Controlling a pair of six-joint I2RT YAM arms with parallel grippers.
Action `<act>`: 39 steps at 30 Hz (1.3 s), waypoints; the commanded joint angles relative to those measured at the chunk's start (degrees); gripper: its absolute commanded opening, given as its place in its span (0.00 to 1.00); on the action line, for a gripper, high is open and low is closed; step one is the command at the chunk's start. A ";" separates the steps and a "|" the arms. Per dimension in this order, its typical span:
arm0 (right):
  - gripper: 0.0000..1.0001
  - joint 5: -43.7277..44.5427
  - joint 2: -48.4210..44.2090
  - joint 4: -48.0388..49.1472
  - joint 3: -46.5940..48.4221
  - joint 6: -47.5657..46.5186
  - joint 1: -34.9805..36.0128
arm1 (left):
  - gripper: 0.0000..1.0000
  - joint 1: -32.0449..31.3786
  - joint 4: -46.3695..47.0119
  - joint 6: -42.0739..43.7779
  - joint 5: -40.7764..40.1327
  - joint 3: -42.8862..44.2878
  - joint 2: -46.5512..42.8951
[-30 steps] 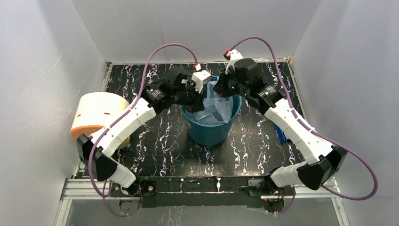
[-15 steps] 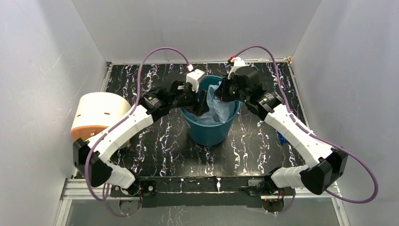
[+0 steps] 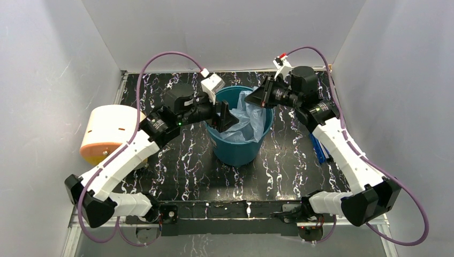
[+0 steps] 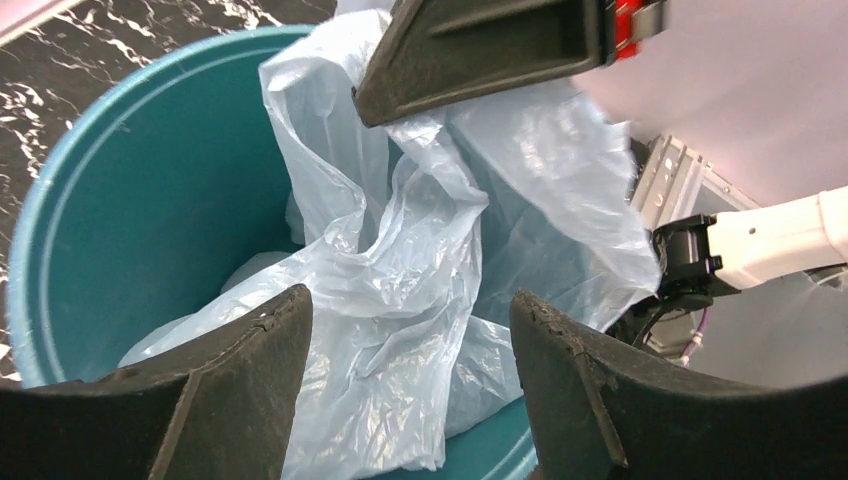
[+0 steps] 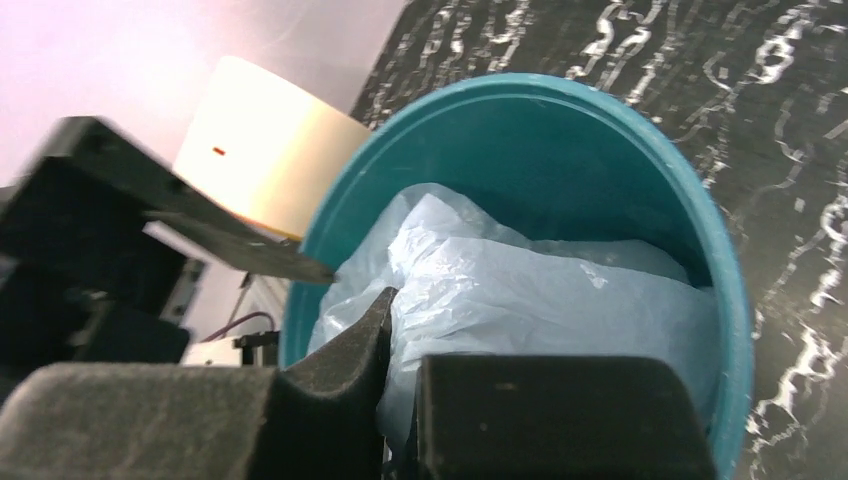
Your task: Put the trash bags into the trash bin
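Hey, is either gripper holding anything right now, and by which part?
The right gripper pinches a raised fold near the top of the trash bag, over the trash bin. The left gripper is open, holding nothing.

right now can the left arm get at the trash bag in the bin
Probably yes: the left gripper is open at the trash bin rim, the trash bag bunched just ahead with nothing between. The right gripper pinches its far side.

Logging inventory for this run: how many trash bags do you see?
1. The light-blue trash bag sits bunched inside the teal trash bin, one fold pinched by the right gripper near the rim. More could be hidden beneath it.
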 commanded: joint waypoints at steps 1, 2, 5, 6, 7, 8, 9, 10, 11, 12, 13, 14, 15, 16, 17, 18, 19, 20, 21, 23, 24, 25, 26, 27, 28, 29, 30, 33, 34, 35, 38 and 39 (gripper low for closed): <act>0.20 -13.38 -2.27 8.84 0.10 5.17 -1.61 | 0.69 0.10 2.38 1.33 3.59 -0.03 1.56; 0.29 -14.41 -2.57 9.72 -0.40 5.99 -1.83 | 0.69 0.10 2.80 1.65 3.54 -0.15 1.66; 0.40 -15.80 -3.35 10.61 -1.35 7.05 -2.40 | 0.69 0.15 2.72 2.44 2.02 0.13 2.39; 0.40 -16.19 -3.36 10.42 -1.36 6.95 -2.65 | 0.69 0.10 2.81 2.48 1.65 0.40 2.54; 0.41 -16.43 -3.44 10.08 -1.37 6.86 -2.94 | 0.69 0.12 3.31 2.25 1.38 0.58 2.45; 0.41 -16.45 -3.64 9.76 -1.33 6.81 -3.19 | 0.69 0.13 3.91 1.90 1.27 0.68 2.16; 0.41 -16.44 -3.94 9.62 -1.43 6.78 -3.47 | 0.69 0.14 4.57 1.72 0.95 0.61 1.69; 0.41 -16.29 -4.24 9.71 -1.78 6.84 -3.63 | 0.70 0.11 5.12 1.62 0.63 0.44 1.16; 0.40 -15.77 -4.64 10.03 -2.18 6.88 -3.77 | 0.70 0.11 5.54 1.61 -0.01 0.14 0.47; 0.39 -15.17 -4.95 10.31 -2.61 7.12 -3.89 | 0.70 0.10 5.70 1.54 -0.95 0.01 -0.25; 0.37 -15.06 -5.18 10.90 -3.07 7.42 -4.00 | 0.71 0.11 5.81 1.14 -1.46 -0.02 -0.52; 0.37 -15.25 -5.25 11.63 -3.46 7.75 -4.18 | 0.72 0.10 6.41 -0.49 -2.61 0.04 -0.55; 0.36 -15.68 -5.36 12.42 -3.86 8.14 -4.22 | 0.73 0.12 6.48 -3.89 -5.32 0.51 -0.24; 0.37 -15.61 -5.27 13.06 -4.21 8.91 -4.29 | 0.74 0.10 5.86 -7.52 -7.86 1.27 0.20; 0.39 -14.96 -5.14 13.61 -4.57 9.82 -4.26 | 0.74 0.11 6.04 -8.89 -7.11 1.54 0.50; 0.41 -14.15 -5.20 14.45 -5.09 10.70 -4.29 | 0.74 0.10 8.03 -9.24 -4.07 0.91 0.38; 0.41 -13.53 -5.33 15.25 -5.62 11.60 -4.35 | 0.74 0.16 11.22 -10.22 -1.17 -0.20 -0.09; 0.42 -13.00 -5.57 16.42 -6.39 12.30 -4.41 | 0.74 0.14 13.75 -11.12 0.16 -0.96 -0.48; 0.42 -12.94 -5.85 18.14 -7.72 13.30 -4.42 | 0.75 0.12 15.84 -11.58 1.25 -1.58 -0.78; 0.42 -13.84 -6.18 21.97 -9.10 15.13 -4.53 | 0.78 0.17 17.39 -10.84 4.70 -1.21 -0.31; 0.42 -14.17 -6.10 22.82 -9.25 15.86 -4.58 | 0.78 0.12 16.44 -10.18 6.32 -0.06 0.69; 0.42 -14.55 -6.07 23.54 -9.39 16.68 -4.61 | 0.79 0.11 15.39 -9.97 8.17 1.34 2.01; 0.42 -14.70 -6.08 24.24 -9.62 17.21 -4.55 | 0.78 0.12 14.07 -9.79 10.23 2.91 3.43; 0.42 -14.60 -6.21 24.80 -9.89 17.58 -4.54 | 0.76 0.10 13.13 -9.68 11.69 4.15 4.71; 0.42 -14.37 -6.45 25.10 -10.23 17.85 -4.62 | 0.75 0.11 12.44 -9.88 12.25 4.61 5.43; 0.42 -13.93 -6.68 25.10 -10.46 17.94 -4.58 | 0.75 0.12 12.80 -10.38 12.06 4.31 5.73; 0.42 -13.51 -7.00 24.77 -10.58 17.87 -4.58 | 0.75 0.12 13.14 -10.50 11.26 3.73 5.74; 0.42 -13.15 -7.76 24.45 -10.72 17.45 -4.68 | 0.75 0.10 13.23 -10.43 8.82 2.16 5.92; 0.42 -13.15 -7.90 24.39 -10.76 17.43 -4.67 | 0.75 0.11 14.85 -10.51 8.75 2.05 6.17; 0.42 -13.10 -8.06 24.32 -10.77 17.52 -4.64 | 0.74 0.11 15.46 -10.59 9.00 1.88 6.62; 0.42 -12.57 -8.43 24.01 -11.09 17.69 -4.73 | 0.67 0.10 15.32 -10.69 9.15 2.41 7.90; 0.42 -12.61 -8.46 24.01 -11.18 17.70 -4.74 | 0.65 0.15 15.76 -10.74 9.32 2.18 8.00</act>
